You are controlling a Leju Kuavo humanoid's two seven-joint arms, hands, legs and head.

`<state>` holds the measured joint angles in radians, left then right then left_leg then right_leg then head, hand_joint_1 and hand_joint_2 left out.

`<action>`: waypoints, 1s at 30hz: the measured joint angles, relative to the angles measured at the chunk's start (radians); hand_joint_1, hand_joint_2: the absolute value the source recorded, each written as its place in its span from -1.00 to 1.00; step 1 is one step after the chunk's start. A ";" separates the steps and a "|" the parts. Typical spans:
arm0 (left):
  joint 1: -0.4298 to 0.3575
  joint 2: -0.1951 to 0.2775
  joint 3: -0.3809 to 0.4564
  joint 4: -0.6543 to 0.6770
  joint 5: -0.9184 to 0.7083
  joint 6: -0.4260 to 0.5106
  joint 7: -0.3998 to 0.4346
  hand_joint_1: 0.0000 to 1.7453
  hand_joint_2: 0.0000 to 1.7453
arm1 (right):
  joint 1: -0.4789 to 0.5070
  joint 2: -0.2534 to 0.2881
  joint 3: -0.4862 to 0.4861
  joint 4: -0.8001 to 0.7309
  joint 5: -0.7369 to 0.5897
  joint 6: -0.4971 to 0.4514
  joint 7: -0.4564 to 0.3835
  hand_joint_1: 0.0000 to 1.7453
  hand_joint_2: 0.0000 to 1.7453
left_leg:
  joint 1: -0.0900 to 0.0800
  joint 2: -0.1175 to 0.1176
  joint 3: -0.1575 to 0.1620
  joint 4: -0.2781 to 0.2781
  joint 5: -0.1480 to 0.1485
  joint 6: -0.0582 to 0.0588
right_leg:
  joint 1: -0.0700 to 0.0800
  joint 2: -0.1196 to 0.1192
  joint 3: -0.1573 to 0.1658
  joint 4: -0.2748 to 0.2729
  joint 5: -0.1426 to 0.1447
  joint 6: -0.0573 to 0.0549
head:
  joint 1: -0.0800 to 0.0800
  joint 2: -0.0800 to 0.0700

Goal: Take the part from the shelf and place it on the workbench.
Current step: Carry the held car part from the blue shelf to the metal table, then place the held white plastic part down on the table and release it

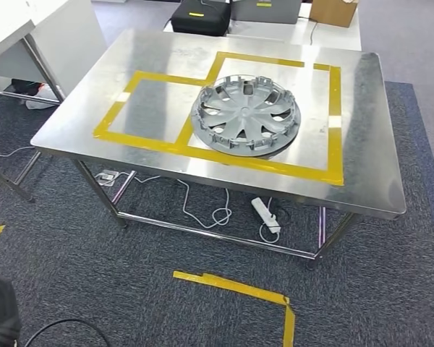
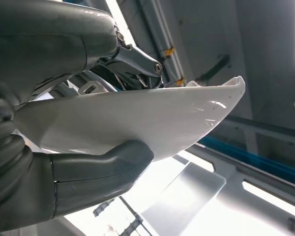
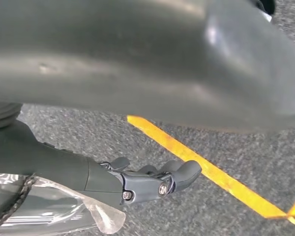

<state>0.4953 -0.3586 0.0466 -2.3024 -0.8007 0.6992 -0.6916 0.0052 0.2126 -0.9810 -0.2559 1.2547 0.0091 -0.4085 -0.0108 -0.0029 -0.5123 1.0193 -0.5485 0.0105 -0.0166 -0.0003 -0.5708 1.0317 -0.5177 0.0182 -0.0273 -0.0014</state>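
Robot hand [image 2: 64, 162], left, grips white part [image 2: 138, 118]; workbench [image 1: 149, 72] w/ hubcap [image 1: 247, 114].

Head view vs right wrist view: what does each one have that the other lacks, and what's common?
Head view alone: the steel workbench marked with yellow tape rectangles, a grey hubcap lying flat on it, and a white power strip on the floor beneath.
Right wrist view alone: the right hand, its fingers hanging above the floor, with clear plastic film beside the wrist.
Both: grey carpet and yellow floor tape. I cannot tell if it is the same strip.
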 joint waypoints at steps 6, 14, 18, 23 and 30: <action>0.014 0.001 -0.004 0.032 0.029 0.000 0.000 1.00 1.00 | -0.001 0.004 -0.019 -0.007 -0.006 0.004 0.004 -1.00 -1.00 | 0.013 0.001 -0.175 0.295 -0.081 -0.031 | -0.006 -0.001 0.058 -0.007 -0.043 -0.018 | -0.009 0.000; 0.029 0.001 -0.002 0.063 0.056 0.000 0.000 1.00 1.00 | -0.005 0.019 -0.038 -0.021 -0.016 0.009 0.013 -1.00 -1.00 | 0.001 0.001 -0.120 0.036 0.084 0.008 | -0.005 -0.002 0.148 -0.038 -0.102 0.016 | -0.009 0.000; 0.034 -0.001 0.002 0.074 0.060 0.000 0.000 1.00 1.00 | -0.009 0.022 -0.043 -0.029 -0.019 0.015 0.016 -1.00 -1.00 | 0.007 -0.002 -0.053 -0.014 0.067 0.028 | -0.005 -0.002 0.093 0.074 -0.083 0.031 | -0.005 0.000; 0.036 -0.003 0.003 0.093 0.063 0.000 0.000 1.00 1.00 | -0.002 0.022 -0.052 -0.035 -0.023 0.021 0.023 -1.00 -1.00 | 0.003 -0.006 0.028 -0.021 0.003 0.036 | -0.001 -0.001 -0.088 0.218 -0.186 0.031 | -0.004 0.000; 0.039 -0.004 0.004 0.111 0.060 0.000 0.000 1.00 1.00 | 0.002 0.024 -0.064 -0.040 -0.024 0.024 0.026 -1.00 -1.00 | 0.004 -0.010 0.115 -0.006 -0.074 0.006 | 0.009 -0.002 -0.073 0.037 0.038 -0.002 | -0.002 0.000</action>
<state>0.5341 -0.3631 0.0504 -2.1919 -0.7405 0.6995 -0.6920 0.0074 0.2368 -1.0449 -0.2962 1.2305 0.0326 -0.3820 -0.0067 -0.0127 -0.3969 1.0137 -0.6220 0.0167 -0.0075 -0.0021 -0.6441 1.0688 -0.4795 0.0161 -0.0297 -0.0015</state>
